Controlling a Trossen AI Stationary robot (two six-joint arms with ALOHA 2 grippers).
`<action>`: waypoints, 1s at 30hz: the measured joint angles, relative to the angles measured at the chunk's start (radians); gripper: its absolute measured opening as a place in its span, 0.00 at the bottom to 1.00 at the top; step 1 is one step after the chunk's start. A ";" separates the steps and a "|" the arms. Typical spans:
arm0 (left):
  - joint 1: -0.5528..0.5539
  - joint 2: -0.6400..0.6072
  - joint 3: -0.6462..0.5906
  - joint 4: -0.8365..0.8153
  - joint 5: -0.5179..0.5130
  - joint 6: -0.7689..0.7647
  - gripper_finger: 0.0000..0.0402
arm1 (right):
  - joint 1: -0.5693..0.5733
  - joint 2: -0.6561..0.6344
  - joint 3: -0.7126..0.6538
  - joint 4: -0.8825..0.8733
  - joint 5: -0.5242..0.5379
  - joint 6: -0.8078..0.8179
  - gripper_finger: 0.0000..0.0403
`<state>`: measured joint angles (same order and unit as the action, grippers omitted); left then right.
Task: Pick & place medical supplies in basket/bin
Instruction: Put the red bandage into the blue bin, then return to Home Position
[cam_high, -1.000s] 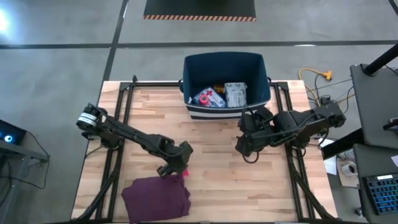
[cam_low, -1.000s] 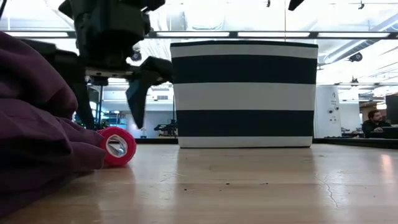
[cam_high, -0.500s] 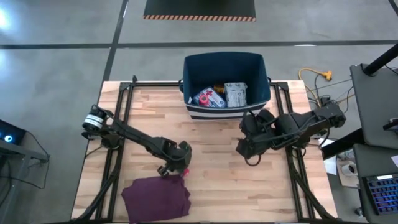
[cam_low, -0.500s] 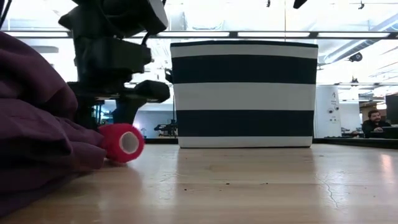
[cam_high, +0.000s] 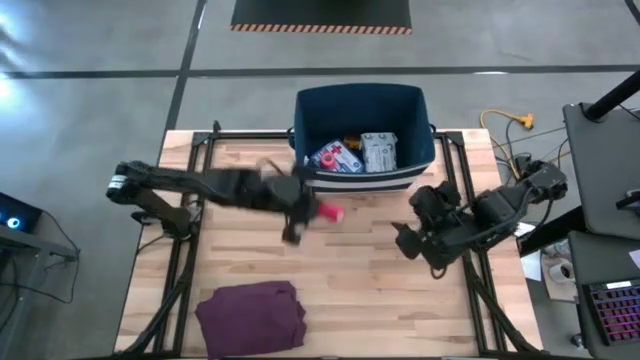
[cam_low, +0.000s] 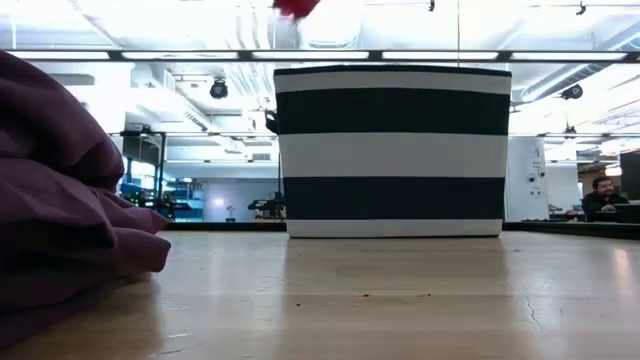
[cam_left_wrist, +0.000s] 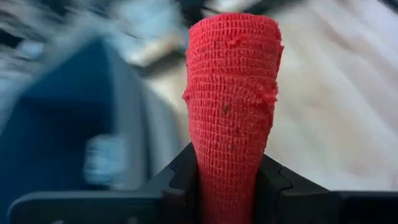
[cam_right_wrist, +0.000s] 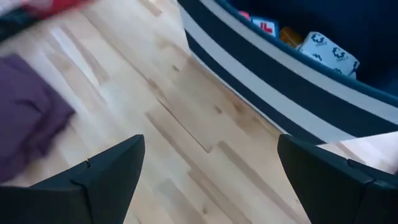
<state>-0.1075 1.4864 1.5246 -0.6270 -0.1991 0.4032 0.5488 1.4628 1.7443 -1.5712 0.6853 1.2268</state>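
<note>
My left gripper (cam_high: 316, 212) is shut on a red tape roll (cam_high: 329, 213) and holds it in the air just in front of the navy-blue striped bin (cam_high: 365, 135). In the low view only the roll's lower edge (cam_low: 297, 6) shows, at the top. The bin stands on the table's far side, with a blue first-aid pouch (cam_high: 335, 157) and a grey-white printed packet (cam_high: 379, 152) lying inside. My right gripper (cam_high: 410, 238) hangs open to the right of the bin's front, with nothing between its fingers (cam_right_wrist: 106, 174). My left gripper pinches the red tape roll (cam_left_wrist: 230, 124) between its two fingers (cam_left_wrist: 186, 177), which press on its opposite wrapped sides. The roll is squeezed narrower where the fingers meet it (cam_left_wrist: 227, 186) and sticks out past them. The arm reaches from the table's left. The roll is lifted clear.
A folded maroon cloth (cam_high: 250, 315) lies near the table's front edge, left of centre, and fills the left of the low view (cam_low: 60, 200). Bare wood lies between the cloth and the bin. A person sits far off in the room (cam_low: 603, 195).
My left gripper has shut on the red roll beside the maroon cloth, lifted it off the table and carried it up and toward the far edge, to just in front of the bin. My right gripper has drawn back a little toward the right edge.
</note>
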 joint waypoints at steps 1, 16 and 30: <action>0.029 -0.002 0.041 0.001 -0.013 0.027 0.18 | 0.011 -0.008 0.000 -0.001 0.012 0.015 0.89; 0.556 0.412 0.460 0.106 0.158 -0.044 0.22 | 0.044 -0.023 -0.159 0.000 -0.046 0.202 0.89; 0.492 0.640 0.698 -0.043 0.198 -0.072 0.66 | 0.117 -0.023 -0.214 0.004 -0.084 0.389 0.89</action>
<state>0.3850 2.1261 2.2224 -0.6700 -0.0012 0.3310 0.6659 1.4399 1.5307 -1.5677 0.6014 1.6157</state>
